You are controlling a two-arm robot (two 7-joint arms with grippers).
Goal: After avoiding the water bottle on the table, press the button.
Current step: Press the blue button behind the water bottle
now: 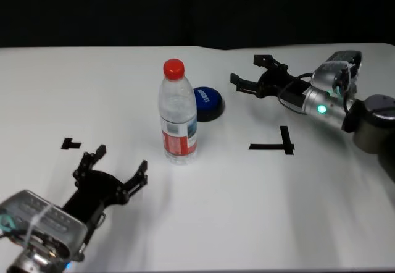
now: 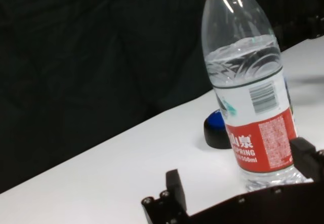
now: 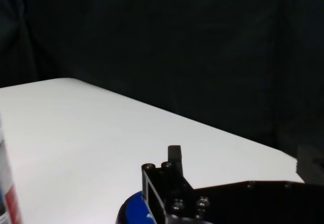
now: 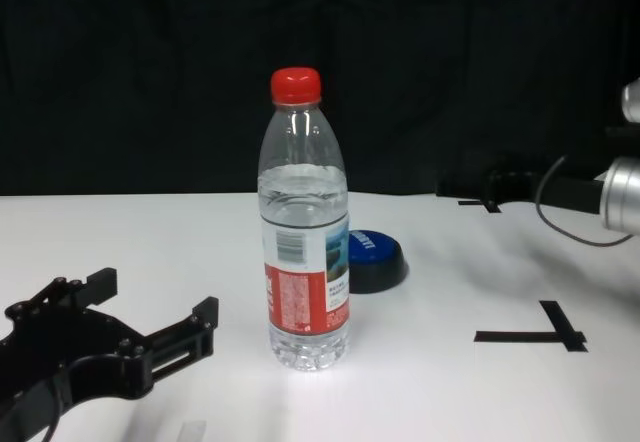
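Observation:
The water bottle [image 1: 178, 115], clear with a red cap and a red label, stands upright mid-table. The blue dome button [image 1: 208, 102] sits just behind it and to its right, partly hidden by it. My right gripper [image 1: 245, 69] is open and hovers above the table to the right of the button, pointing at it; the right wrist view shows the button [image 3: 134, 211] just below one of its fingers [image 3: 174, 157]. My left gripper [image 1: 122, 157] is open and empty, low near the front left, pointing at the bottle [image 2: 253, 82].
The white table [image 1: 247, 211] carries a black T-shaped tape mark [image 1: 274, 143] in front of the right arm and a small mark [image 1: 70, 143] at the left. A dark backdrop runs behind the table's far edge.

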